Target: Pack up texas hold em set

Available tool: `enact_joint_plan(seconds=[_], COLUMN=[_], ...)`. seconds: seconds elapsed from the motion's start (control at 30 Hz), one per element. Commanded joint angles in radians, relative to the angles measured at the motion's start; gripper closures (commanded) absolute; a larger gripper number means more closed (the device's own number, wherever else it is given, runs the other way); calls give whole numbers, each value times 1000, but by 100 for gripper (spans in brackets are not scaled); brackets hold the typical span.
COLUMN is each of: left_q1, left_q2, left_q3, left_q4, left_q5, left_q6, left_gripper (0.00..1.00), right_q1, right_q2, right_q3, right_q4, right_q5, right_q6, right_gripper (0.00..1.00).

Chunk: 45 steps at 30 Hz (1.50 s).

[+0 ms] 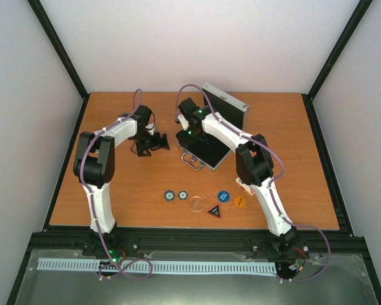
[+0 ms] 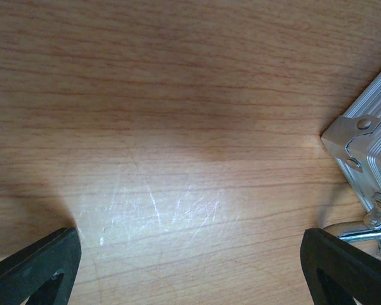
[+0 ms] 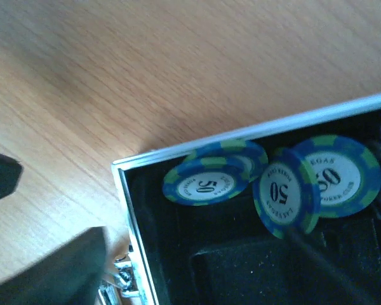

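The silver case lies open mid-table, black lining up, lid raised behind it. My right gripper hovers over its left corner. In the right wrist view the jaws stand apart around that corner, holding nothing. Four blue-green "50" chips rest inside against the wall, one tilted on edge. My left gripper is open just left of the case, over bare wood, with the case corner to its right. Two chips, round buttons and a triangular button lie near the front.
A clear round disc and an orange button lie among the front items. Something red and white shows partly behind the right arm. The case's metal latch is close to my left gripper's right finger.
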Motion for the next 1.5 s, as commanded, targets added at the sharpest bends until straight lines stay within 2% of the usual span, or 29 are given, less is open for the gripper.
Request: enact_joint_plan(seconds=[0.0, 0.07, 0.43, 0.8, 1.47], left_q1=[12, 12, 12, 12, 12], left_q2=[11, 13, 15, 24, 41], left_q3=[-14, -14, -8, -22, -15], left_q4=[-37, -39, -36, -31, -34], left_q5=[-48, -45, -42, -38, -35], left_q6=[12, 12, 13, 11, 11], left_gripper=[2, 2, 2, 2, 2], right_q1=[22, 23, 33, 9, 12], right_q2=[-50, -40, -118, 16, 61], right_q3=[-50, -37, -54, 82, 60], right_q4=[-5, -8, -7, -5, -8], right_q5=[57, 101, 260, 224, 202], right_q6=[-2, 0, 31, 8, 7], right_gripper=[3, 0, 0, 0, 0])
